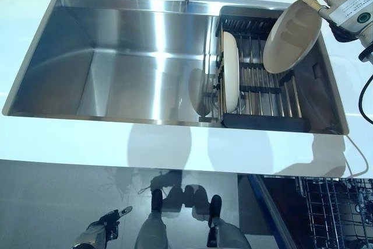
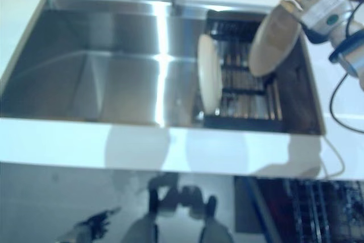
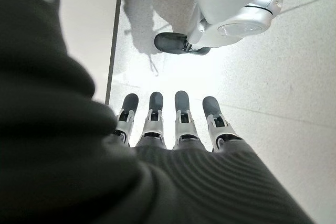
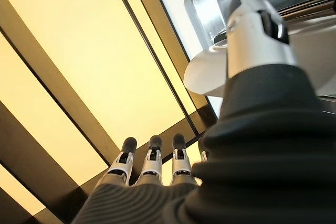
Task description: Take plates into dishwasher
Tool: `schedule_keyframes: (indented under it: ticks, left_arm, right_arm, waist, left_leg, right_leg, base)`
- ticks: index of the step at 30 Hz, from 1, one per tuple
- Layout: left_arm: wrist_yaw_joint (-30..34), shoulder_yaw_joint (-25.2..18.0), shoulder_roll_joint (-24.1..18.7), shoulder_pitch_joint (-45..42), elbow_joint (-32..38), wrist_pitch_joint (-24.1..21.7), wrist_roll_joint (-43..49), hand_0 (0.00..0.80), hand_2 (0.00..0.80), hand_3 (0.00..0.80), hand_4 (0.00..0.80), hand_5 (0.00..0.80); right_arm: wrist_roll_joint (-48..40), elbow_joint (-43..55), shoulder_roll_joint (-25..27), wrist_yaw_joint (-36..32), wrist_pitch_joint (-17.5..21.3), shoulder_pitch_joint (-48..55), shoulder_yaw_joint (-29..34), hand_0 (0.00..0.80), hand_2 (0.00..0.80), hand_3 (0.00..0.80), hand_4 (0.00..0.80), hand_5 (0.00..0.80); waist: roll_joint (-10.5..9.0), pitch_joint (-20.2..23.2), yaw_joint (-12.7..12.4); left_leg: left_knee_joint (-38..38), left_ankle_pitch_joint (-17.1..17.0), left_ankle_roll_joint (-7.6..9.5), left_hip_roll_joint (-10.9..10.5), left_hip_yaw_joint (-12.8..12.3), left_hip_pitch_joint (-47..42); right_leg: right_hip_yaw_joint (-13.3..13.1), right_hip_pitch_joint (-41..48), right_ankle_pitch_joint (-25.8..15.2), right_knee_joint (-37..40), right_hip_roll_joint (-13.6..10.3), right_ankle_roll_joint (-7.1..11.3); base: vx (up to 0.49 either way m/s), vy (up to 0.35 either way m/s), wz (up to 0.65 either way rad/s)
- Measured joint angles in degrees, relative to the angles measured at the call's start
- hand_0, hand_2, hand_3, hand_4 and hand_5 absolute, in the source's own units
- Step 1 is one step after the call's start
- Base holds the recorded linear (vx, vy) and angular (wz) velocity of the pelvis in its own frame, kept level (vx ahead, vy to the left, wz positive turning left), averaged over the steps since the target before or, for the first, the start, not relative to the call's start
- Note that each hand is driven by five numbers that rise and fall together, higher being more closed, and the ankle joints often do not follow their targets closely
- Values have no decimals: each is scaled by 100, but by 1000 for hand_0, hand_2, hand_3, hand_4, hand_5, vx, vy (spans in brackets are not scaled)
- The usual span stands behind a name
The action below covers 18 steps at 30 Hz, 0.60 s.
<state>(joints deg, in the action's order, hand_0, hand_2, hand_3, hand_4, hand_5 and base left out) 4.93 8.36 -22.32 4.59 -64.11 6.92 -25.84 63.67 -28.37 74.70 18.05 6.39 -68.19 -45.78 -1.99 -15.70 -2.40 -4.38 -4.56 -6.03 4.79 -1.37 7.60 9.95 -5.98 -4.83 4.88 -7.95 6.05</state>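
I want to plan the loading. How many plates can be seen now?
2. One cream round plate stands on edge in the dark drying rack in the steel sink. The other cream plate is tilted above the rack, at the right hand. None appears hidden.

Cream plates [image 1: 291, 34], black rack [image 1: 262, 122], steel-grey sink [image 1: 116, 56], white counter [image 1: 175, 144].

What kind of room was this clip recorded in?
Most likely a kitchen. A steel sink is set in a white counter, with a drying rack holding a plate. The right hand is at another plate, and an open dishwasher rack shows below.
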Motion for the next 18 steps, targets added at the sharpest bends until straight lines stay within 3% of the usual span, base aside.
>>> schedule_keyframes:
  ticks: [18]
  left_arm:
    - [56, 7, 97, 0, 12, -52, -198, 0, 0, 0, 0, 0]
  right_arm:
    - [272, 29, -4, 0, 125, 0, 0, 0, 0, 0, 0, 0]
  waist:
    - [65, -86, 3]
  left_leg:
    - [-18, -5, 6, -2, -6, 9]
  right_leg:
    - [-2, -22, 0, 1, -4, 0]
  base:
    - [3, 1, 0]
